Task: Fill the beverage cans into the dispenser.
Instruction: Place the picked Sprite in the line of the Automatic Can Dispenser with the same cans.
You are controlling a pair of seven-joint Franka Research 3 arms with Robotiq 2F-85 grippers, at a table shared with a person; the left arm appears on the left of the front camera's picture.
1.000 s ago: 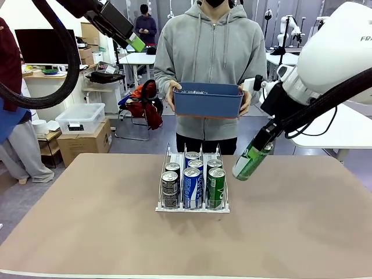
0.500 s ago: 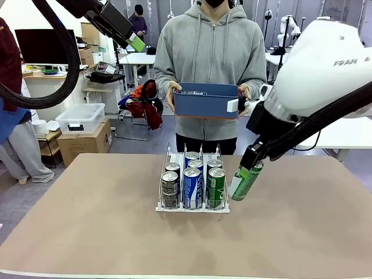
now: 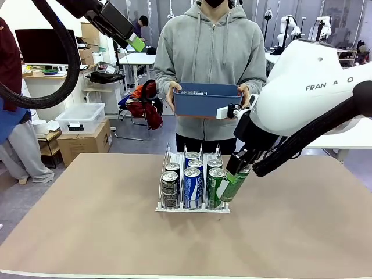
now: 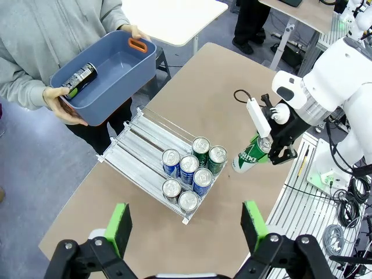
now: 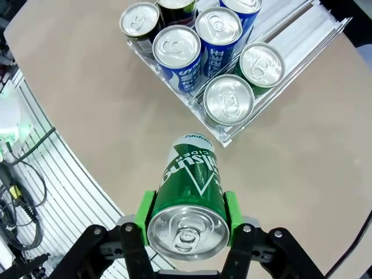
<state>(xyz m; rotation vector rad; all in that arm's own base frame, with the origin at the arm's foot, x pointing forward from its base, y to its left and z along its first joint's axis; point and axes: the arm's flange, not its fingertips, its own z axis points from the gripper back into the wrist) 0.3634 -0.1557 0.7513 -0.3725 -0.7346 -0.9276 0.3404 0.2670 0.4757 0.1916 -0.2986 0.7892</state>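
Right wrist view: the right pincer (image 5: 187,218) pinches a green can (image 5: 189,174) between its green pads, gripping near the silver top, which faces the camera. The can's lower end points toward the dispenser's (image 5: 325,35) front corner and hangs clear of it above the worktop (image 5: 87,99). In the front view the same can (image 3: 232,185) is tilted, just beside the front right corner of the dispenser (image 3: 192,207); whether it touches the nearest racked can cannot be told.

Seven cans (image 4: 189,164) stand upright at the dispenser's front end: two dark ones in one outer lane, three blue-and-white ones in the middle lane, two green ones in the lane nearest the held can.

Behind the dispenser, a person holds a blue bin (image 4: 133,64) in both hands; one dark can (image 4: 78,78) lies inside it.

High above the dispenser, the left pincer (image 4: 186,225) is spread wide with nothing between its pads.
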